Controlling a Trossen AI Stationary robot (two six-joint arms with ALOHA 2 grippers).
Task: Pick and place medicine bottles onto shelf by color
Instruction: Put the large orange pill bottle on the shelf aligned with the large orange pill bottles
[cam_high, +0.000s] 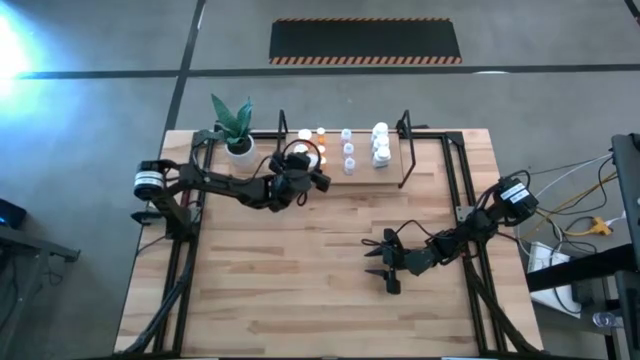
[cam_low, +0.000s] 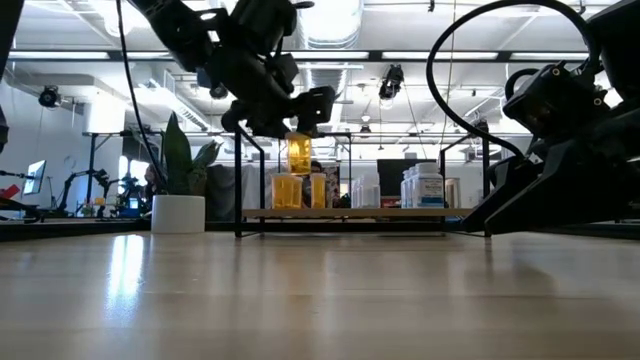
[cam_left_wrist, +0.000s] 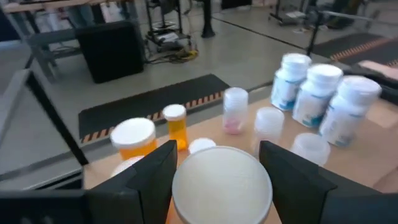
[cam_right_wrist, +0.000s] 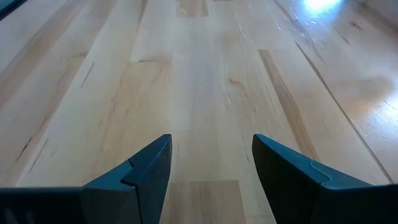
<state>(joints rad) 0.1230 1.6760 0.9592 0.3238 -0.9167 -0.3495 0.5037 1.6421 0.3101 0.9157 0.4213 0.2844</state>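
- Low view is showing an orange bottle (cam_low: 299, 152) hanging in the left claw (cam_low: 290, 128), raised above other orange bottles (cam_low: 287, 190) standing on the shelf (cam_low: 345, 213).
- Left claw's fingers (cam_left_wrist: 152, 177) are gripping its white cap (cam_left_wrist: 222, 185).
- Right claw (cam_high: 385, 262) is resting spread apart, holding nothing, over the bare surface (cam_high: 300, 290), well apart from the shelf.

At the table's (cam_high: 300, 270) far edge we find the shelf (cam_high: 362, 172) with medicine bottles (cam_high: 349, 150) in rows on it. A potted plant (cam_high: 236, 128) stands just left of the shelf. The left gripper (cam_high: 300, 160) hangs over the shelf's left end; the right gripper (cam_high: 384, 262) sits nearer us, right of centre.
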